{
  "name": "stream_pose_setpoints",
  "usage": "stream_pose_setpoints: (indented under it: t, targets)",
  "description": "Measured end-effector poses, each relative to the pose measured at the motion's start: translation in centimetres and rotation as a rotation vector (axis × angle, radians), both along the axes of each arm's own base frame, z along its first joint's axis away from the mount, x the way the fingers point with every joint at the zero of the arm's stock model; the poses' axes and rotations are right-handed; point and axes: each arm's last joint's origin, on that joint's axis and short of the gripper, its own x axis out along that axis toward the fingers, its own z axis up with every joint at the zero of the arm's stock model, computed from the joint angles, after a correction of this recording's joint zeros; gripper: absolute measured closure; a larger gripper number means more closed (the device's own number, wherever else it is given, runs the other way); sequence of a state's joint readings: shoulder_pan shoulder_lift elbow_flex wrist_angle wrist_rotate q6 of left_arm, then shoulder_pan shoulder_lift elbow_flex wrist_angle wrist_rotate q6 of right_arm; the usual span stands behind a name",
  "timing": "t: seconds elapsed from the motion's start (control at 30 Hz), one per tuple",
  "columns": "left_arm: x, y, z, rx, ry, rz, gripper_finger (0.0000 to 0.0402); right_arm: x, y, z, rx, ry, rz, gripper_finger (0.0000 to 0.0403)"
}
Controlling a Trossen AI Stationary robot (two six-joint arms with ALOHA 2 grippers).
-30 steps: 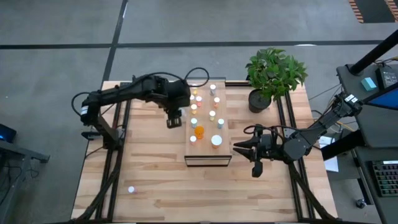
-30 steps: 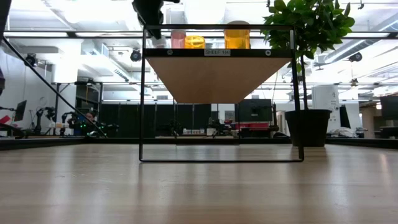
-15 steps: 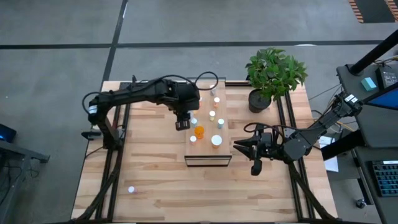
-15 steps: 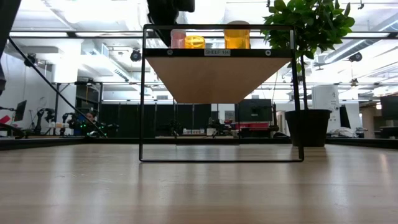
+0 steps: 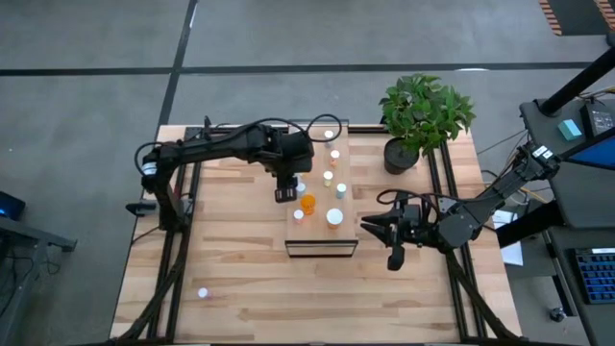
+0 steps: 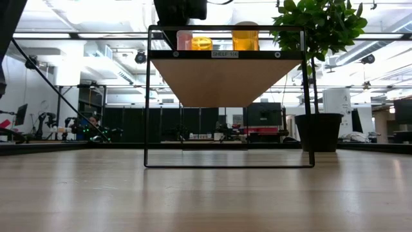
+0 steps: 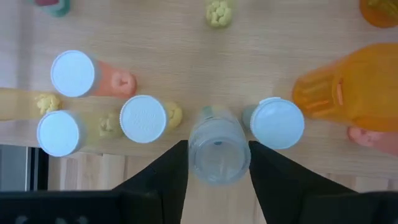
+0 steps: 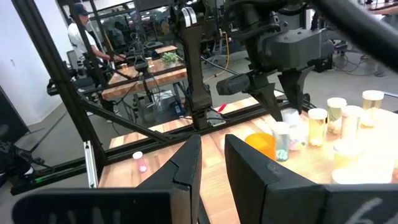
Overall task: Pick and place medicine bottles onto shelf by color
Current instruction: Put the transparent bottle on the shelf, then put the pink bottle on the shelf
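Your left pincer (image 7: 214,163) pinches a clear bottle (image 7: 217,149) upright, directly above the shelf (image 5: 321,242) edge between two white-capped bottles, so lower it straight down; the right pincer (image 5: 368,229), slightly spread, waits beside the shelf

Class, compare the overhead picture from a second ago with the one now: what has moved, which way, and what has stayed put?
The left tool has swung from beside the shelf in over its left edge, toward the big orange bottle. It grips a clear bottle above the shelf board. The right tool, the potted plant and the lone bottle on the table kept their places.
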State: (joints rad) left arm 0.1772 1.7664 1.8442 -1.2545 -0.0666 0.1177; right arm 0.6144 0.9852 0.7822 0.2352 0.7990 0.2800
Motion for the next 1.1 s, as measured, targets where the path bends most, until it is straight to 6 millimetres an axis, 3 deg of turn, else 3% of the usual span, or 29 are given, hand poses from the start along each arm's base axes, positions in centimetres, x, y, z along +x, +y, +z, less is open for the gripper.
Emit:
stream_pose_setpoints:
  t: [0.43, 0.7, 0.93, 1.1]
  targets:
    - [0.1, 0.0, 0.3, 0.005, -0.023, -0.004, 0.0238, 0.0, 0.0, 0.0, -0.001, -0.001, -0.014, 0.0342]
    - [-2.5, -0.7, 3.6, -0.001, -0.103, 0.004, 0.0237, 0.0, 0.0, 0.0, -0.002, 0.0, -0.013, 0.0342]
    - [-6.3, -3.8, 7.6, -0.222, -0.296, 0.133, 0.0237, 0.0, 0.0, -0.2, -0.023, 0.022, 0.015, 0.0342]
    - [-8.2, -8.0, 8.2, -0.391, -0.32, 0.224, 0.0237, 0.1, 0.1, -0.3, -0.07, 0.034, 0.026, 0.0342]
